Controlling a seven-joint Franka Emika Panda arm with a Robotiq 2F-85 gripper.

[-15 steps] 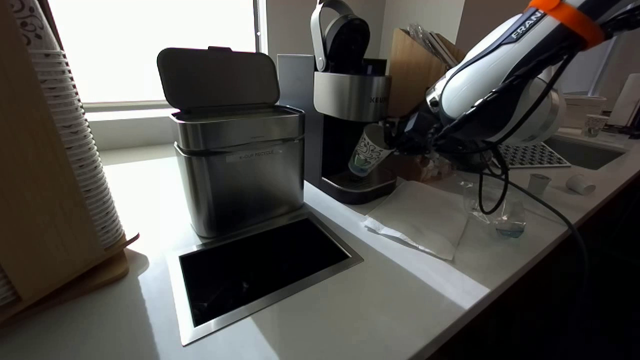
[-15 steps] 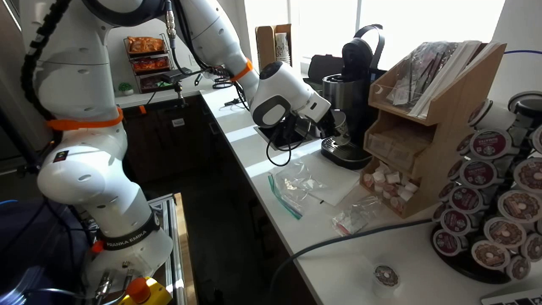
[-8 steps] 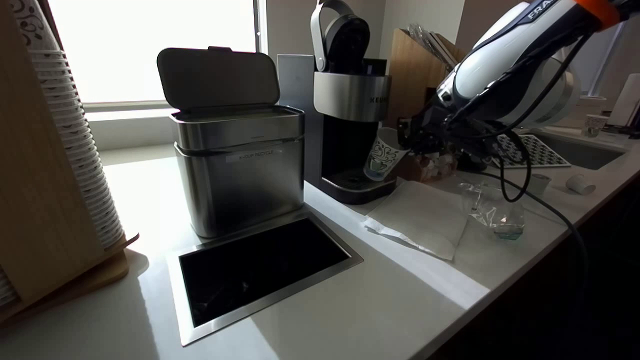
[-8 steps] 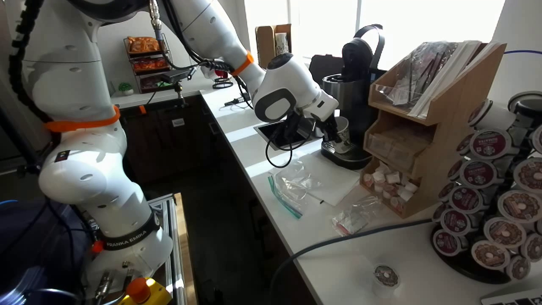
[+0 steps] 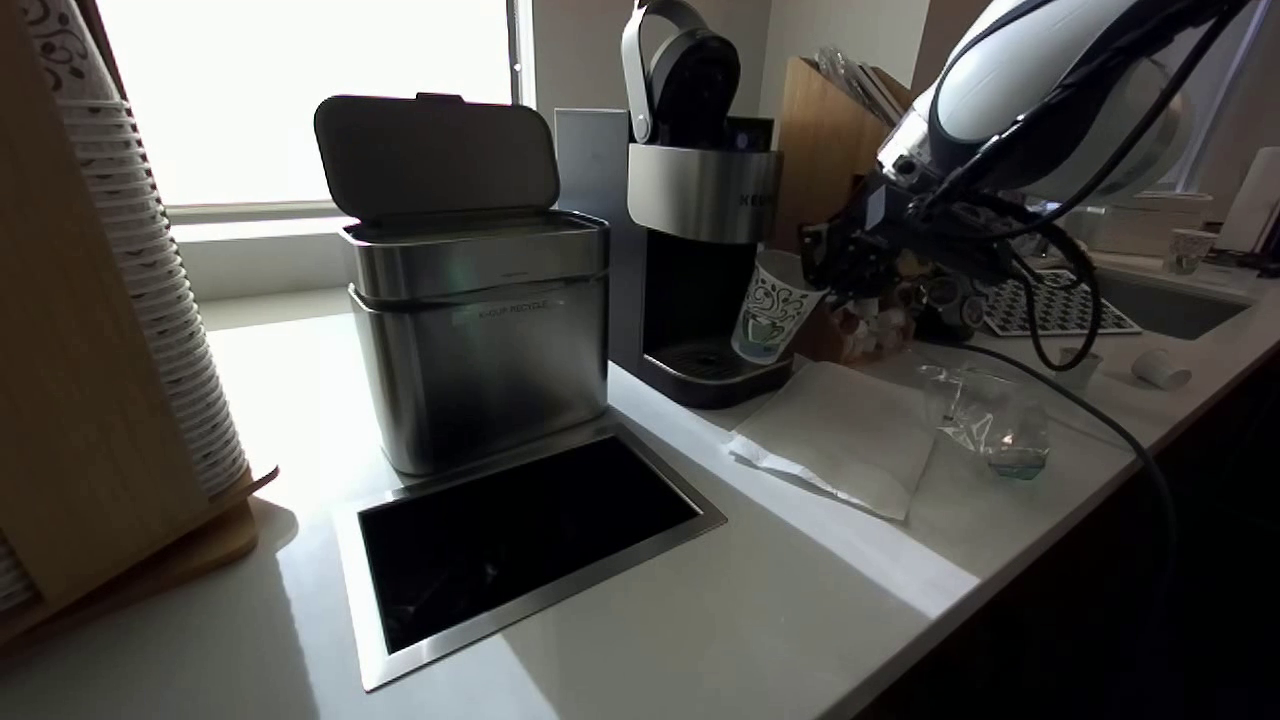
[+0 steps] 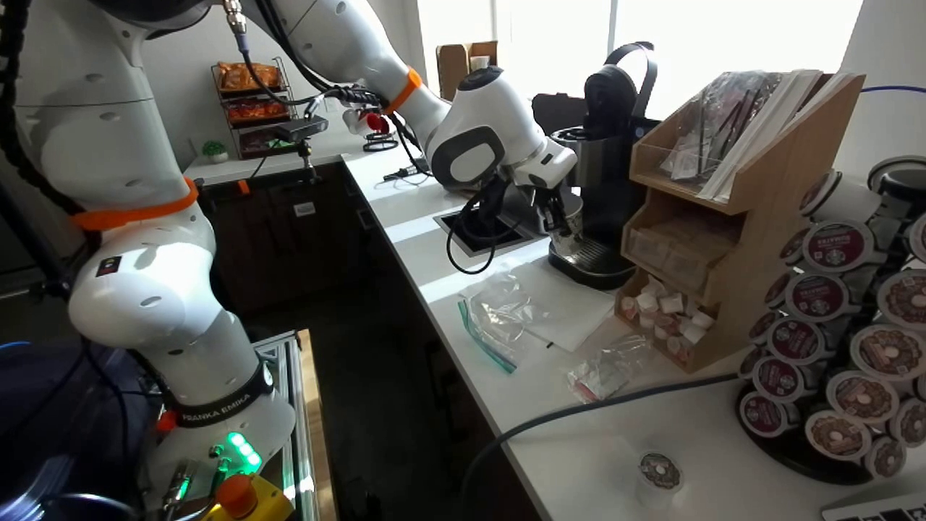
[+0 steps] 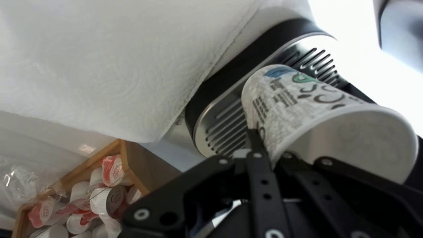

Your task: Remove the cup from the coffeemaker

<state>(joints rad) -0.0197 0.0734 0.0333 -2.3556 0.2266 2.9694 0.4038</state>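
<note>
LIFT FIRST, THEN DRAW CLEAR

Travel slowly over the sunlit surface (image 5: pixel 700 640), drawing straight out from the coffeemaker (image 5: pixel 690 190), never sideways across its front. Pass above the paper towel (image 5: pixel 850 430), spread at near right in an exterior view. At the drip base (image 7: pixel 228 122), rise a touch first, avoiding a likely snag. With the claw (image 7: pixel 271 155) clamped on one wall of the cup (image 5: pixel 778 308), squeeze lightly, given thin paper, probably quick to buckle. Note its tilt, mouth leaning right, at the near side of the base, not yet fully out; impossible to judge any contact beneath. Turn upright before release, with contents unseen. Last, mind the rim (image 7: pixel 366 108), probably apt to flex beside the pinch.
</note>
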